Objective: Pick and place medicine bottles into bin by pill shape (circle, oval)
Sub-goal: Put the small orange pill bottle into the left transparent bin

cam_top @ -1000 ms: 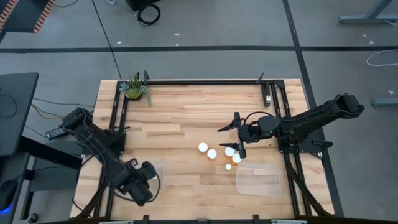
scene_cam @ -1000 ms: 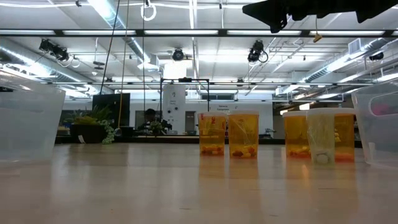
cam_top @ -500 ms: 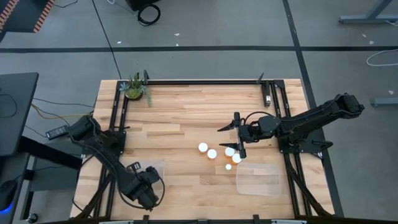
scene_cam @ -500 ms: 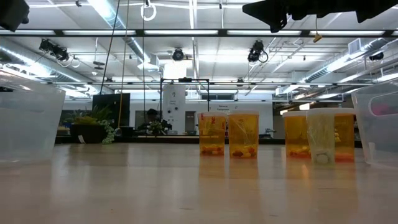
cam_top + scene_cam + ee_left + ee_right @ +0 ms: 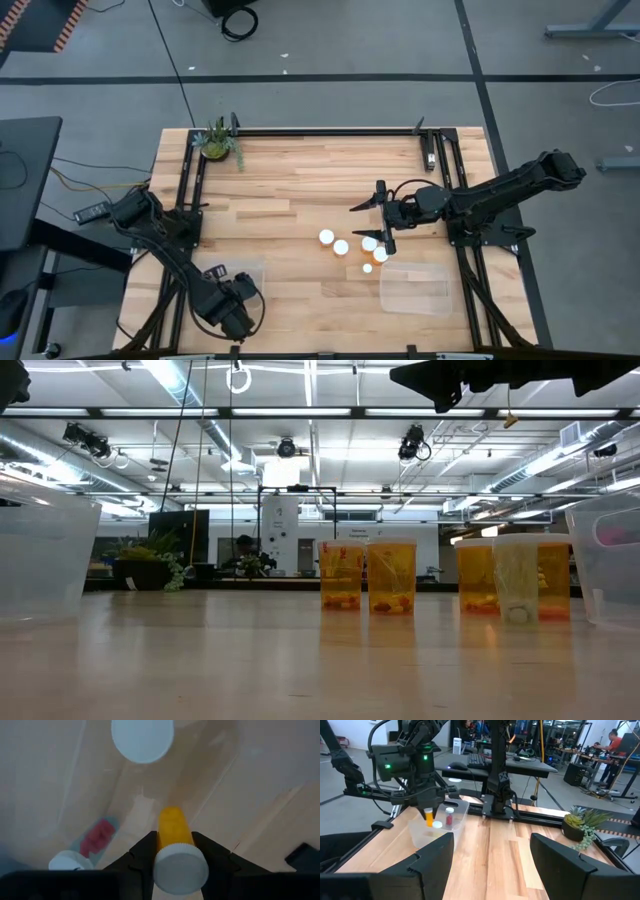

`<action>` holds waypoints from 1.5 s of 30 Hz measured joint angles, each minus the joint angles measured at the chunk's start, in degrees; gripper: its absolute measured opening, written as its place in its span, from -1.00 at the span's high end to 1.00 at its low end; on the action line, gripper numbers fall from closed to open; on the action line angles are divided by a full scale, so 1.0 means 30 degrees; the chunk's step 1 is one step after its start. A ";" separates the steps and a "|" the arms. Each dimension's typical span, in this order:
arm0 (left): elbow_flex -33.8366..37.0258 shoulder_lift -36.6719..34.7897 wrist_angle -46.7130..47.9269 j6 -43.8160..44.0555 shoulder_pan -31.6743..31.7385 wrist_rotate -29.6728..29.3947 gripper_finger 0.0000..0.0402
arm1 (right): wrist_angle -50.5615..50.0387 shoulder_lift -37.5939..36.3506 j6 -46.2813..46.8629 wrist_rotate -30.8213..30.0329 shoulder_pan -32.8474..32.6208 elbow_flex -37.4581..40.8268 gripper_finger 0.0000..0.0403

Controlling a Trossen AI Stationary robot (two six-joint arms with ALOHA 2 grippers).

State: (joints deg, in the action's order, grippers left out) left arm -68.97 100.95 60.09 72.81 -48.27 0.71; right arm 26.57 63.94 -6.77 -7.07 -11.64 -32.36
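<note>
So the left end effector [image 5: 172, 852] is pinching a small amber medicine bottle with a white round cap [image 5: 174, 837] right between its fingers, hanging inside the clear plastic bin on the left side of the table [image 5: 248, 268], down around 7 o'clock in the overhead view. The bottle's long axis runs straight out along the fingers, cap end toward the wrist, amber end pointing down into the bin. The right wrist camera shows it from across the table: the amber bottle hangs nearly upright inside the bin, below its rim. So the drop is basically straight down, nothing to steer around as far as I can tell. There's already at least one white-capped bottle [image 5: 142, 739] sitting in that bin, plus another cap [image 5: 70, 861] and something reddish [image 5: 99, 835] near it.

The right end effector [image 5: 385, 235] is spread wide with nothing in it, parked at about 3 o'clock, right over the cluster of white-capped bottles [image 5: 341, 247] left on the wooden table [image 5: 290, 190], just above the second clear bin [image 5: 415, 288]. It's clearly the closer arm for those.
</note>
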 joint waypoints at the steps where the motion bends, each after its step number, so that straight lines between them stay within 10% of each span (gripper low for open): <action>1: 0.0000 0.0000 0.0008 -0.0004 0.0000 -0.0002 0.40 | -0.0001 0.0000 0.0008 0.0004 0.0000 0.0000 -0.34; 45: 0.0000 -0.0029 0.1149 -0.0509 -0.0268 0.1005 0.04 | 0.0010 0.0000 0.0107 0.0003 0.0000 0.0000 -0.34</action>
State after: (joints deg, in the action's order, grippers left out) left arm -68.97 100.86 63.54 71.29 -49.07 3.73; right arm 26.60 63.94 -6.45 -7.06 -11.64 -32.36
